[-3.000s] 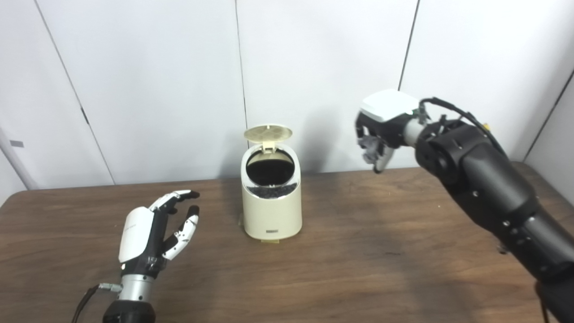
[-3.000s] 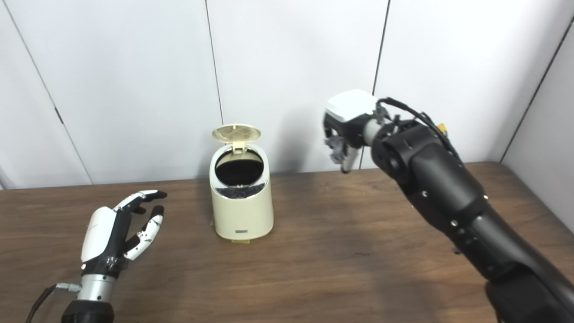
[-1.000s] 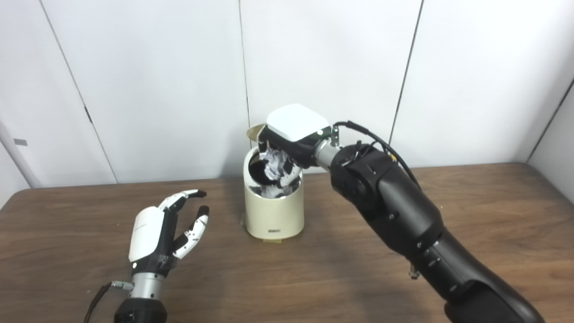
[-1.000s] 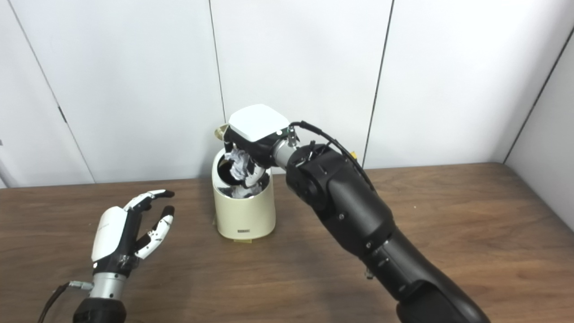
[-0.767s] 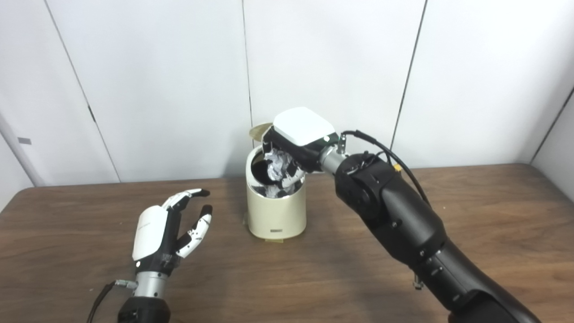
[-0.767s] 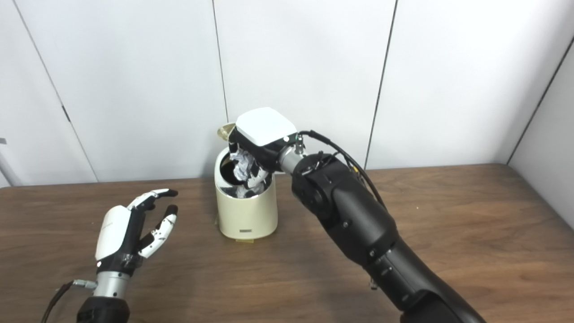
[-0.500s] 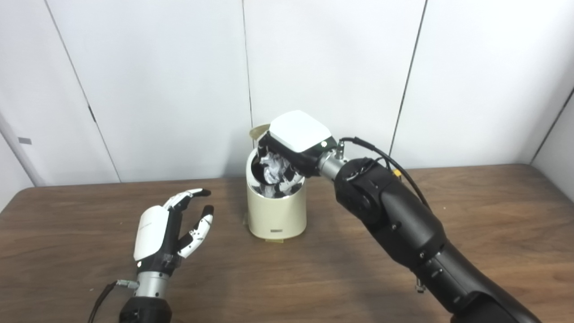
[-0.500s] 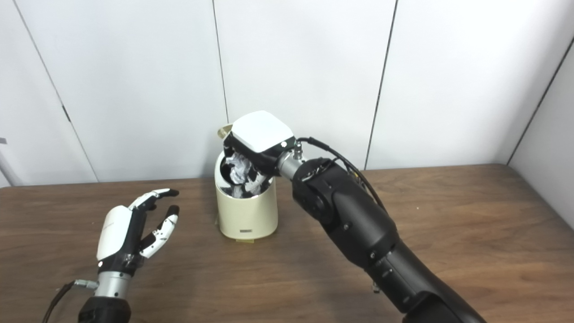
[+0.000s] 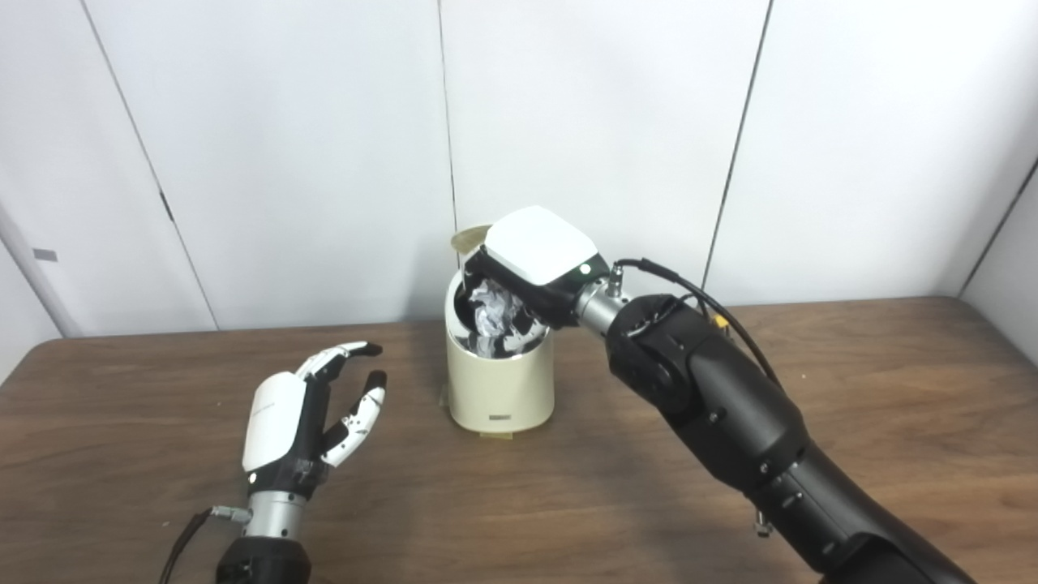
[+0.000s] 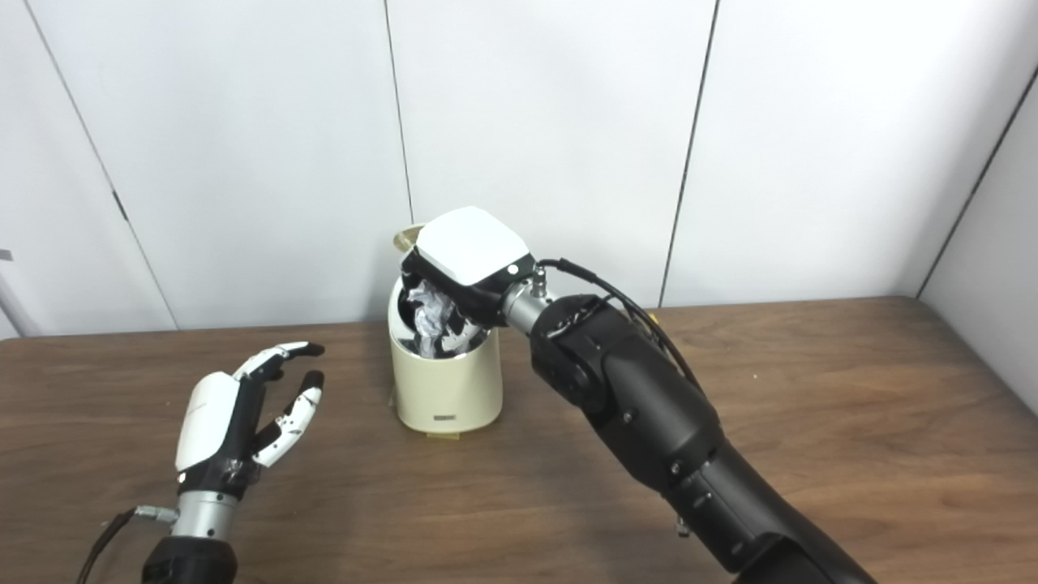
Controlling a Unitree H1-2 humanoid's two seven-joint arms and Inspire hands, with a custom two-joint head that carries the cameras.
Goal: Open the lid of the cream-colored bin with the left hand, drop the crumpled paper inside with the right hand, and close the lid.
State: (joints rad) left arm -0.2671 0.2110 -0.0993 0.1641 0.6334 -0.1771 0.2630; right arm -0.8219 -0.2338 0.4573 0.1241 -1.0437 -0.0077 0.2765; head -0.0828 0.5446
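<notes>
The cream-colored bin (image 9: pixel 500 385) stands upright at the middle back of the table, its lid (image 9: pixel 465 238) swung up behind the mouth. My right hand (image 9: pixel 537 259) hangs over the bin's mouth, palm down, shut on the crumpled paper (image 9: pixel 490 308). The white paper sits low in the opening between the fingers. My left hand (image 9: pixel 302 422) rests open to the left of the bin, fingers apart and pointing up, holding nothing and apart from the bin.
The brown wooden table (image 9: pixel 892 381) stretches to both sides of the bin. White wall panels (image 9: pixel 243 146) rise right behind it. My right arm (image 9: pixel 730 414) crosses the table from the bottom right toward the bin.
My right hand has carried the paper from high at the right over to the bin and lowered it into the mouth. The left hand has stayed put.
</notes>
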